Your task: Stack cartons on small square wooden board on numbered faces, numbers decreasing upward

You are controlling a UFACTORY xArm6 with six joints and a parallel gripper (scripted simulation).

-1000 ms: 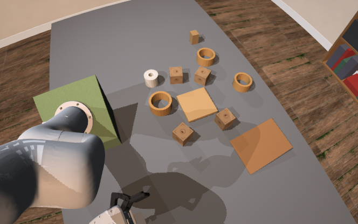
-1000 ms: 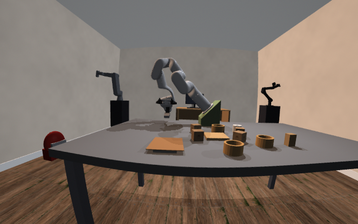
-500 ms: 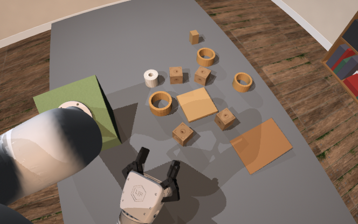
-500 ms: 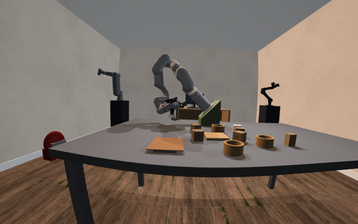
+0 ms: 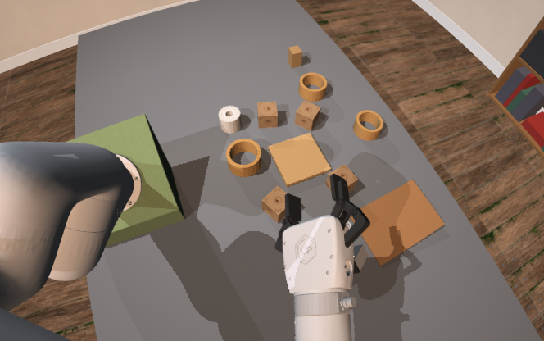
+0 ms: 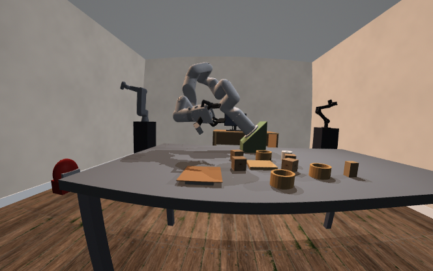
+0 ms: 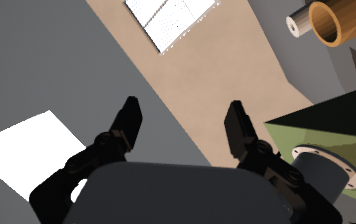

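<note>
The white arm's gripper [image 5: 315,197] hung high above the grey table [image 5: 197,74], its black fingers [image 5: 292,206] spread fully apart with nothing between them. In the top view it overlapped the nearest pair of brown cube-shaped cartons: one carton [image 5: 274,202] showed just left of the left finger, while the other [image 5: 346,175] lay partly hidden behind the right finger. To the right of the gripper sat a large flat orange-brown square board [image 5: 403,221]. Just beyond the two near cartons lay the small square wooden board [image 5: 299,158], bare on top, with a wide tan wooden ring [image 5: 243,156] just beside its left edge. Farther on stood the remaining two cartons, one [image 5: 267,114] squarely set and one [image 5: 307,115] turned at an angle, side by side but apart, each showing a dark round mark on its upper face. A short white cylinder with a hole [image 5: 229,119] stood left of them, and a second tan ring [image 5: 368,125] off to the right. Beyond these came a third tan ring [image 5: 313,86], and farthest of all a small plain brown block [image 5: 295,56]. The arm's green wedge-shaped base [image 5: 143,172] stood at the table's left side.
</note>
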